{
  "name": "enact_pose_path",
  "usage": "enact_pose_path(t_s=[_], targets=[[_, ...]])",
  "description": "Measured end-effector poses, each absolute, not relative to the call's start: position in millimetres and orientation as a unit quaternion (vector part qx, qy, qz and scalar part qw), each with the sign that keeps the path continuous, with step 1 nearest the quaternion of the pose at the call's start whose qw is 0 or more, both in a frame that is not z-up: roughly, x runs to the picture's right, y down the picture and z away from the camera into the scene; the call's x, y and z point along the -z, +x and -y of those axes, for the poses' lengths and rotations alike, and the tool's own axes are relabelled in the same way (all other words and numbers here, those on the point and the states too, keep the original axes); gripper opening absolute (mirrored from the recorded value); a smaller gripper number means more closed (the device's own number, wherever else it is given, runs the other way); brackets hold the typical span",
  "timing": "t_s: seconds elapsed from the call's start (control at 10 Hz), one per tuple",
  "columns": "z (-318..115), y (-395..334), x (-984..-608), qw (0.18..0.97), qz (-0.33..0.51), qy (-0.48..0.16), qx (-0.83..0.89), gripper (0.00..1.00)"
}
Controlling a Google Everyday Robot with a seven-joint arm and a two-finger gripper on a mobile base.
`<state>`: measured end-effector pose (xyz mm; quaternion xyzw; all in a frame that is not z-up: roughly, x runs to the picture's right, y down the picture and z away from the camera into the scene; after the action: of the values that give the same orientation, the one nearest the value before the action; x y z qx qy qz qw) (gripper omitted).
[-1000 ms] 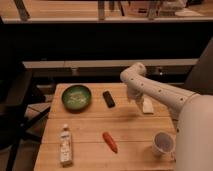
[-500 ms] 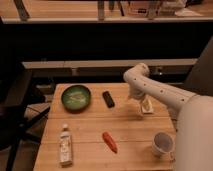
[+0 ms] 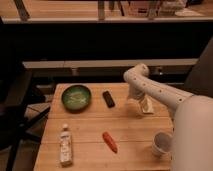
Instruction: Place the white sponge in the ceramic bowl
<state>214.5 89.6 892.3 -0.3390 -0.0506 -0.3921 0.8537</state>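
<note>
The white sponge [image 3: 146, 106] is a small cream block lying on the wooden table [image 3: 95, 125], right of the middle. The ceramic bowl [image 3: 76, 97] is dark green and stands at the table's back left, holding nothing that I can see. My gripper [image 3: 134, 101] hangs down from the white arm's elbow [image 3: 137, 76], just left of the sponge and close above the table. It partly hides the sponge's left edge. The bowl is well to the left of the gripper.
A black oblong object [image 3: 108, 98] lies between the bowl and the gripper. A red carrot-like object [image 3: 110, 141] lies at the front middle. A white bottle [image 3: 65, 145] lies front left and a white cup [image 3: 162, 144] stands front right. A dark chair [image 3: 15, 110] is to the left.
The arm's elbow has shifted slightly to the right and the gripper is still next to the sponge. The sponge and the other objects have not moved.
</note>
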Motion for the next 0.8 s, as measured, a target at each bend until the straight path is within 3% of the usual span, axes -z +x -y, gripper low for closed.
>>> enact_pose_path(t_s=[0.8], targets=[[-99.7, 222.2, -901.6, 0.858, 0.053, -0.337, 0.384, 0.80]])
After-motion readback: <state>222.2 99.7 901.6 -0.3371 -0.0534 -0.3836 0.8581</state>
